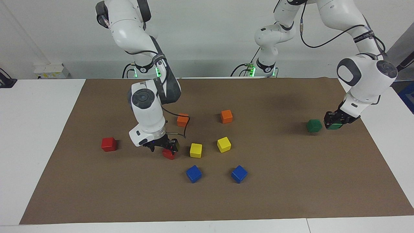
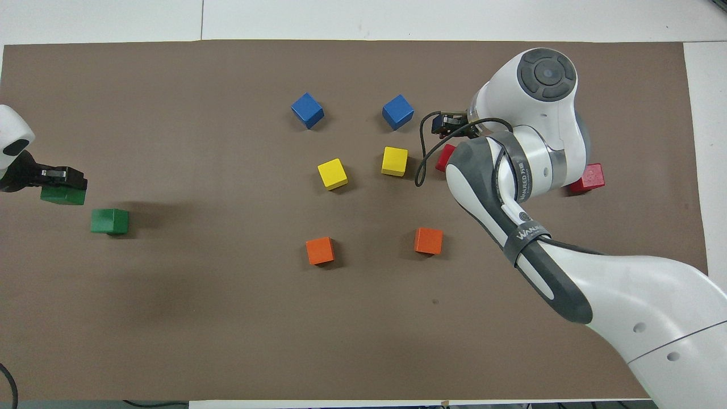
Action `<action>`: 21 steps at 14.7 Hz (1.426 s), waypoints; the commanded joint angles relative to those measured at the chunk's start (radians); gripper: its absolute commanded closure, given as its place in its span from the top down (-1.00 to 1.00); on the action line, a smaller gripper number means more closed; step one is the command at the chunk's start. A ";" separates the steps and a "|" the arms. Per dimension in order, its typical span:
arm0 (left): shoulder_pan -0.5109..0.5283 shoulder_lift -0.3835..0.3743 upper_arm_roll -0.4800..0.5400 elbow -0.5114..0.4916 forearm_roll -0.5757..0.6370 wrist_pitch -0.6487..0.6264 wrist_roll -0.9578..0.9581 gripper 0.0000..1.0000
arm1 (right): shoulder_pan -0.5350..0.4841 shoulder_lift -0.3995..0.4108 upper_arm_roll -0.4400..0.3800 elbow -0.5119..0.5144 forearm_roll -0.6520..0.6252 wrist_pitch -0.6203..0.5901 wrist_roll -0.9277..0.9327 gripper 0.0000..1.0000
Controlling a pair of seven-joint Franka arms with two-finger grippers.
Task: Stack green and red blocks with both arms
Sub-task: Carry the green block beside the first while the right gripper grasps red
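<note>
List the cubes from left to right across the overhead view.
Held green cube → free green cube → blue → orange → yellow → yellow, blue level → orange → red → red.

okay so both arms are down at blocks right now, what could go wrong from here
1. The left gripper holds a green block that sits mostly between its fingers; it could slip or tilt on release over the other green block.
2. The right gripper is open, low over a red block that sits turned; closing may twist it or push it toward the close yellow block.
</note>
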 commanded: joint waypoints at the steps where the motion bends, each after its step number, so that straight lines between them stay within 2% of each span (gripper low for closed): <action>1: 0.014 -0.068 -0.011 -0.109 -0.038 0.062 0.015 -1.00 | -0.005 0.031 0.011 0.025 -0.016 0.002 0.112 1.00; 10: 0.005 -0.076 -0.011 -0.132 -0.040 0.070 0.015 -1.00 | 0.021 0.053 0.011 0.014 -0.016 0.025 0.196 1.00; 15: 0.002 -0.083 -0.011 -0.153 -0.040 0.076 0.016 -1.00 | 0.024 0.054 0.011 -0.042 -0.019 0.091 0.199 1.00; 17: 0.002 -0.082 -0.011 -0.167 -0.040 0.088 0.022 -1.00 | 0.024 0.053 0.011 -0.053 -0.019 0.099 0.195 0.90; 18: 0.003 -0.083 -0.011 -0.176 -0.040 0.105 0.022 -1.00 | 0.024 0.051 0.011 -0.058 -0.019 0.099 0.192 0.80; 19: 0.002 -0.083 -0.011 -0.179 -0.040 0.112 0.021 -1.00 | 0.024 0.051 0.011 -0.059 -0.019 0.096 0.189 0.42; 20: 0.002 -0.083 -0.011 -0.181 -0.040 0.113 0.021 -1.00 | 0.024 0.050 0.011 -0.058 -0.019 0.087 0.187 -0.18; 21: 0.002 -0.083 -0.011 -0.181 -0.040 0.111 0.021 -1.00 | 0.023 0.048 0.011 -0.049 -0.021 0.068 0.184 -0.69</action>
